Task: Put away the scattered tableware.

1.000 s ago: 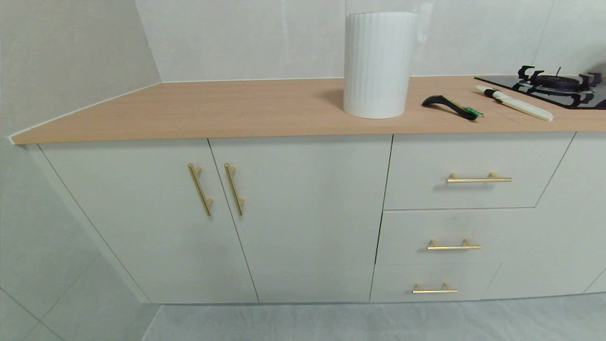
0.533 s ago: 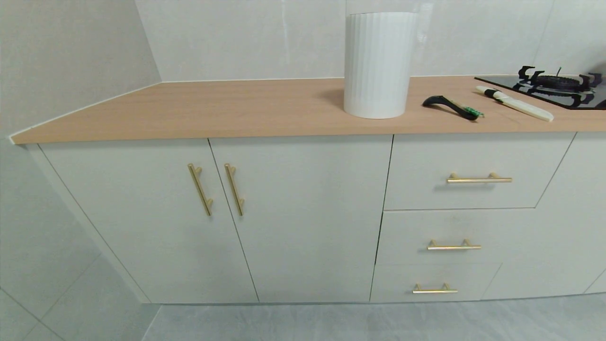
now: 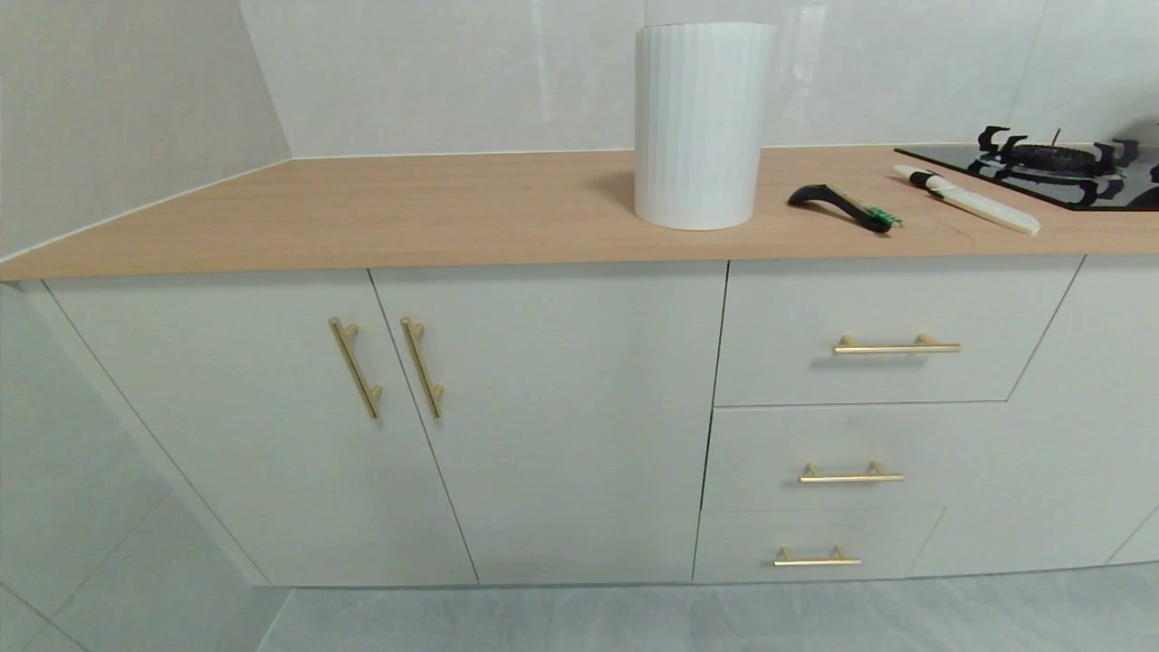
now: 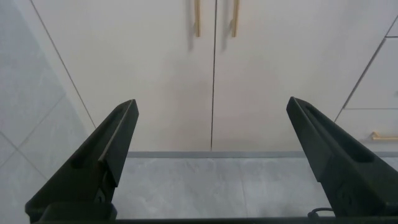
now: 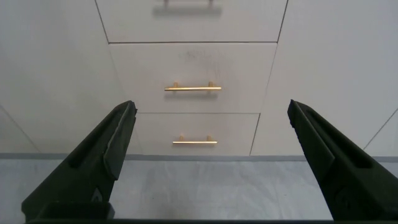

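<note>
Knife (image 3: 964,198) and black tool (image 3: 842,207) lie on table (image 3: 407,208), upper right of frame, long axes slanting down-right. Right gripper (image 5: 211,106), facing drawers (image 5: 193,65) below them, judged nearer. It and left gripper (image 4: 211,104) are released, empty.

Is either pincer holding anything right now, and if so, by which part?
Nothing is held. The left pincer and the right pincer both stand open and empty.
</note>
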